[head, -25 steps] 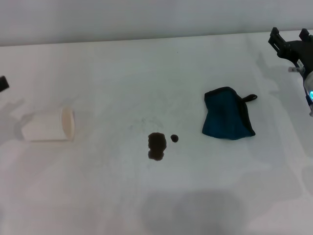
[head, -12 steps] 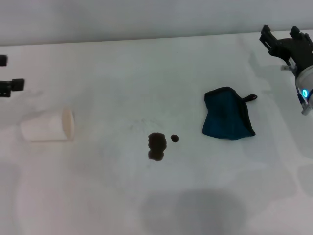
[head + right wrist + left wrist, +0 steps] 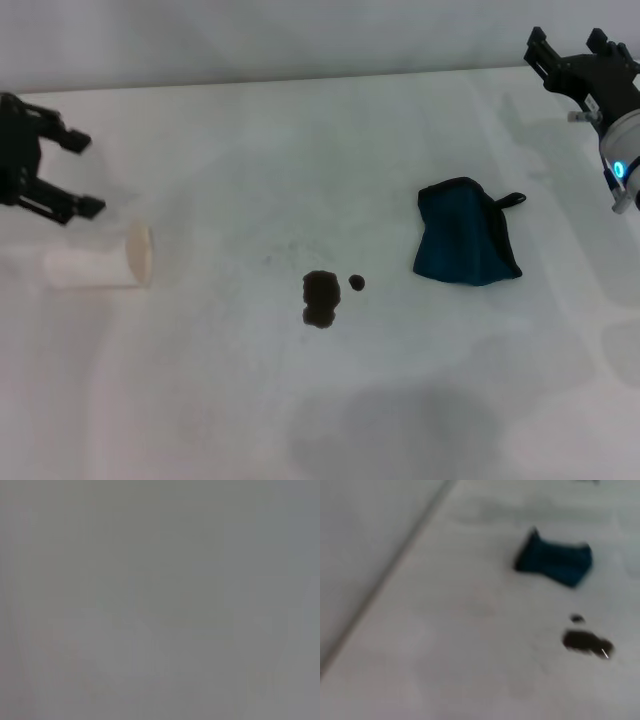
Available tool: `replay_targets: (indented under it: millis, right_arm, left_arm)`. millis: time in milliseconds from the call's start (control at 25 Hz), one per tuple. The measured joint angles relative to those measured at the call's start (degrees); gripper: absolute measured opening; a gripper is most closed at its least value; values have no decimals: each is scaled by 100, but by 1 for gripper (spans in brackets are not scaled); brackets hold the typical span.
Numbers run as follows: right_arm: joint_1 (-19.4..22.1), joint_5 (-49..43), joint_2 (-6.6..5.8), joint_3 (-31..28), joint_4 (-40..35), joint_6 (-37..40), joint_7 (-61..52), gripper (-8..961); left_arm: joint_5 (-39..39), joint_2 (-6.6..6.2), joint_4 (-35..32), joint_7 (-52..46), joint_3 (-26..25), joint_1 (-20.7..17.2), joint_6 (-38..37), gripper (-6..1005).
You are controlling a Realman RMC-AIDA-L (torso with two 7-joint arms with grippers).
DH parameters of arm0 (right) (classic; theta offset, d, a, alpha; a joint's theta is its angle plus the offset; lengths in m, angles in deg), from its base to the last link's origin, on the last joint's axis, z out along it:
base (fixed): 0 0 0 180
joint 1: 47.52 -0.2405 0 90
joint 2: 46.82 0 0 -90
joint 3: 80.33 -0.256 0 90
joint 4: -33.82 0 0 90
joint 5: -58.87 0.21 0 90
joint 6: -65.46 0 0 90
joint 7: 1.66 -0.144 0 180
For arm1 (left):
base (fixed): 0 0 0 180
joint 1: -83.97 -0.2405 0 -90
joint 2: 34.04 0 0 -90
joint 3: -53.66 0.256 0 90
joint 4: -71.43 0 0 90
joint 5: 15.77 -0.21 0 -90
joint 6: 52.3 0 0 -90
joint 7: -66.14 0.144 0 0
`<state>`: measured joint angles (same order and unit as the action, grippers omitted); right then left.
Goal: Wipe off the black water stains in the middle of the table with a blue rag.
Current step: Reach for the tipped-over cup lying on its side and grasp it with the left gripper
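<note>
White counter (image 3: 300,420) with black water stains (image 3: 321,298) at centre and a crumpled blue rag (image 3: 466,245) nearby. Left gripper (image 3: 82,175) and right gripper (image 3: 570,48) hover at opposite edges, fingers spread apart. No readable writing.

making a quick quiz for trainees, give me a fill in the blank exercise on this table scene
1. The blue rag lies on the table, to the robot's ____ of the black water stains.
2. The white paper cup lies on its ____.
3. The left end effector hovers with open fingers above the ____.
4. The right end effector holds ____.

Missing words: right; side; cup; nothing
</note>
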<state>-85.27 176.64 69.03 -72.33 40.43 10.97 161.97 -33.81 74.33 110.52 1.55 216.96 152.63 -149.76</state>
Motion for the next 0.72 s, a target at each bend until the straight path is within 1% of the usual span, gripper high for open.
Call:
replay_targets:
  millis: [40, 80, 120, 240, 280, 360, 400, 440, 520, 560, 720]
  right_arm:
    - [-1, 1, 0, 0, -1, 7, 0, 856]
    - [2, 0, -1, 0, -2, 11, 0, 856]
    - [12, -1, -1, 0, -2, 13, 0, 856]
    - [45, -1, -1, 0, -2, 4, 0, 856]
    - [50, 0, -1, 0, -2, 2, 0, 856]
    - [53, -1, -1, 0, -1, -1, 1, 856]
    - [56, -1, 3, 0, 3, -1, 1, 856]
    - [62, -1, 13, 0, 21, -4, 1, 856]
    - [63, -1, 15, 0, 29, -5, 1, 856]
    - [61, -1, 18, -2, 39, -5, 2, 856]
    - [22, -1, 25, -14, 64, -3, 2, 856]
  left_arm:
    - [-597, 89, 1, -58, 0, 280, 29, 875]
    - [-597, 89, 1, -58, 0, 280, 29, 876]
    - [-860, 116, 11, -107, 0, 401, 32, 876]
    - [-1518, 242, 116, -214, 0, 760, 65, 876]
    - [-1599, 263, 135, -214, -1, 808, 83, 876]
    - [-2007, 358, 172, -193, -1, 974, 268, 876]
    - [-2135, 393, 175, -187, -1, 1018, 373, 876]
    - [-2275, 475, 175, -168, -1, 1064, 562, 876]
    - [-2290, 501, 175, -156, 0, 1067, 604, 875]
    - [-2318, 576, 173, -85, 0, 1067, 720, 875]
    - [-2390, 789, 205, 204, 0, 1027, 875, 875]
